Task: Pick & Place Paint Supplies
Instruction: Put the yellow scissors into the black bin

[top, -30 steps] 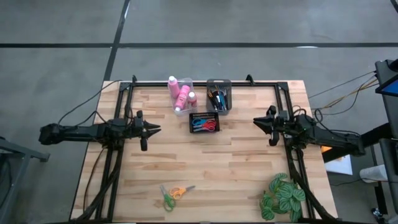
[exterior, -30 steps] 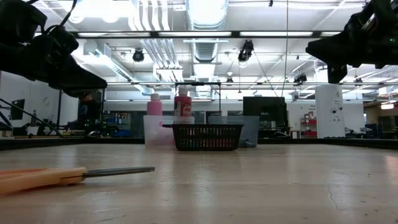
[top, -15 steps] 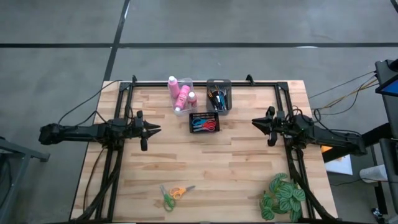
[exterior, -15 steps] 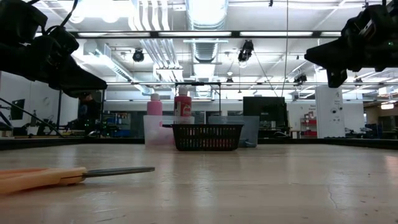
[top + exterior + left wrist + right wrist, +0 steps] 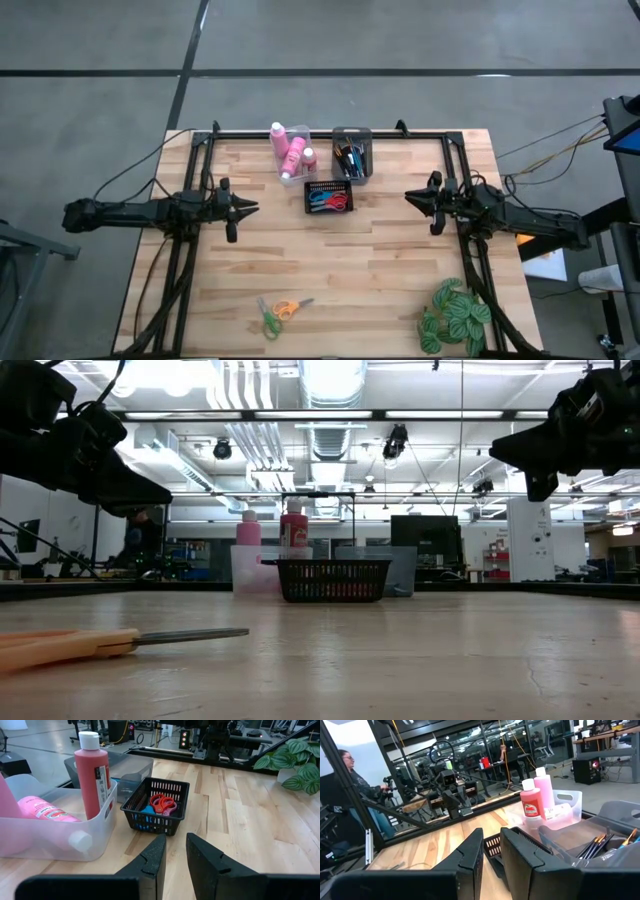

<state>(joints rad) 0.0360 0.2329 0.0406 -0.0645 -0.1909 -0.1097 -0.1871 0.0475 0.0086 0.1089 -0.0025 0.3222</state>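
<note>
Two pink bottles (image 5: 290,152) and a red one with white caps sit in a clear bin at the table's far side. One stands upright (image 5: 92,775) and one lies flat. Paintbrushes (image 5: 351,157) fill a grey bin beside them. Red and blue scissors (image 5: 161,804) lie in a black basket (image 5: 329,198). Orange and green scissors (image 5: 280,312) lie flat near the front edge. My left gripper (image 5: 250,207) hovers at mid-left, pointing at the basket, its fingers nearly together on nothing. My right gripper (image 5: 410,197) hovers at mid-right, also nearly closed and holding nothing.
A green leafy plant (image 5: 455,317) stands at the near right corner. A black metal frame (image 5: 330,133) runs along the far edge and down both sides. Bare wood lies between the two grippers and the front edge. A person (image 5: 355,785) stands beyond the table.
</note>
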